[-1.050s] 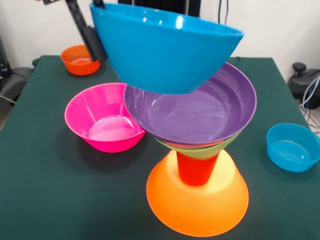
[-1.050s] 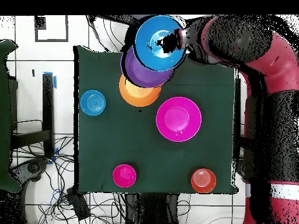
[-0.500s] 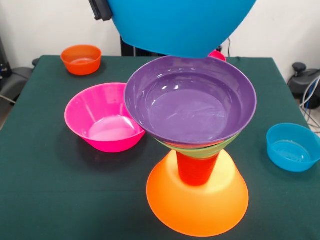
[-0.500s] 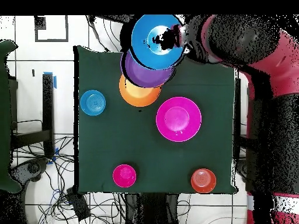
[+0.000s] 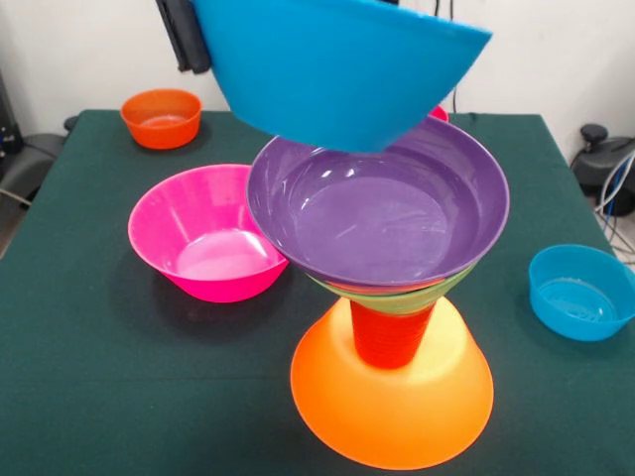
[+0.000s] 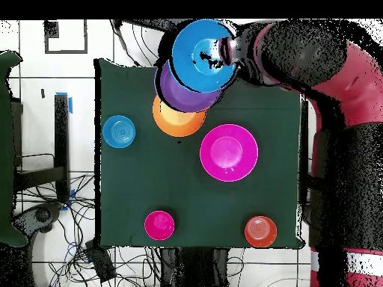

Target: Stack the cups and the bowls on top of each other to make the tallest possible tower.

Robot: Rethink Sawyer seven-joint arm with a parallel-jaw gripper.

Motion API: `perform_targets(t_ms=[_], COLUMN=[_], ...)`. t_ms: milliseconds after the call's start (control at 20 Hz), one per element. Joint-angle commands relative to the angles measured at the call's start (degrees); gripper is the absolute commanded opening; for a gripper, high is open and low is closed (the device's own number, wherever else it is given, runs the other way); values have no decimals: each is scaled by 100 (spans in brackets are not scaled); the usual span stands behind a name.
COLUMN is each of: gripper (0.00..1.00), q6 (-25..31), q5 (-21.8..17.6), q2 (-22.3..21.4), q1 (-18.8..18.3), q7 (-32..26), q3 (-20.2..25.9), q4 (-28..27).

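The tower stands at the front: a large orange bowl [image 5: 392,402], rim down, carries the orange-red cup [image 5: 390,335], then a green bowl [image 5: 402,299] and a wide purple bowl [image 5: 377,213], both rim up. A large blue bowl [image 5: 337,69] hangs tilted just above the purple bowl's far side. My gripper [image 5: 190,45] is shut on the blue bowl's left rim. Seen from overhead, the blue bowl [image 6: 202,54] overlaps the purple bowl [image 6: 178,96], and the gripper [image 6: 224,52] is at its right rim.
A large pink bowl [image 5: 203,233] sits just left of the tower. A small orange bowl [image 5: 161,117] is at the far left and a small blue bowl [image 5: 580,291] at the right. Overhead, a small pink bowl [image 6: 159,224] and the small orange bowl [image 6: 260,231] lie near the robot's side.
The blue bowl rose in the gripper, then came back down part of the way over the purple bowl. The tower and the loose bowls have not moved.
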Motion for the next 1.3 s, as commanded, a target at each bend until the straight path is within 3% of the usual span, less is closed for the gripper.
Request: perform_targets(t_ms=[50, 500, 1300], gripper=[0, 0, 0], q6=[-90, 98, 46], q5=[-493, -588, -281], q2=[450, 638, 685], q1=[427, 736, 774], q7=[1152, 1129, 954], q3=[-581, -1026, -1113], q4=[289, 17, 7])
